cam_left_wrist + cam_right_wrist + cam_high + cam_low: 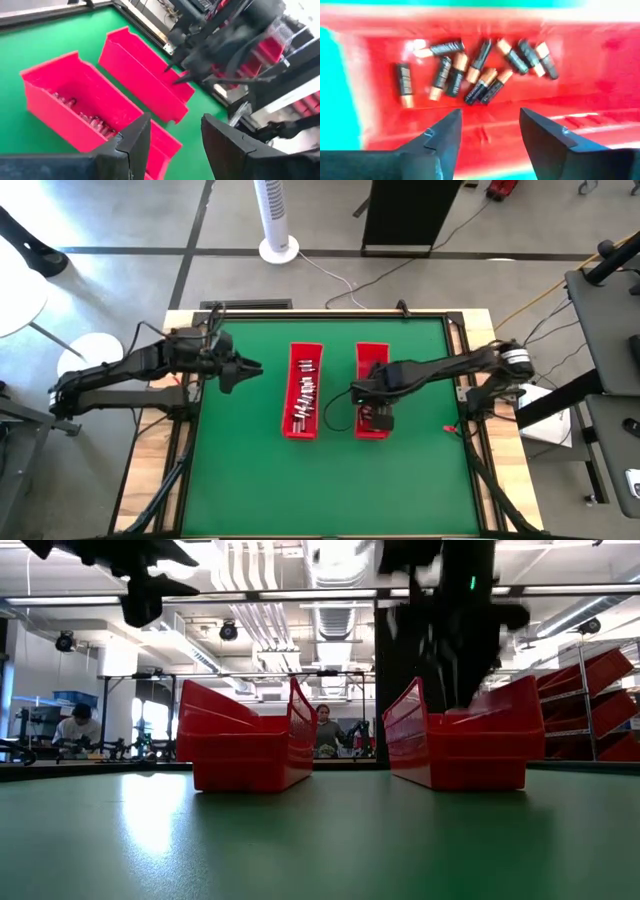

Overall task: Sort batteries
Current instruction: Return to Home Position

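The right wrist view shows the black, copper-ended batteries (470,70), heaped in the right red bin (360,360) under the right gripper (490,117), whose fingers are spread and empty. From above, silver batteries (304,395) fill the left red bin (288,420). The left gripper (250,368), also spread, hovers beside it. At table height, the bin walls hide all the batteries.

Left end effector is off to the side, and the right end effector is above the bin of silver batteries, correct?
No. The right end effector is above the bin of black batteries, as the right wrist view shows. The left end effector is off to the side.
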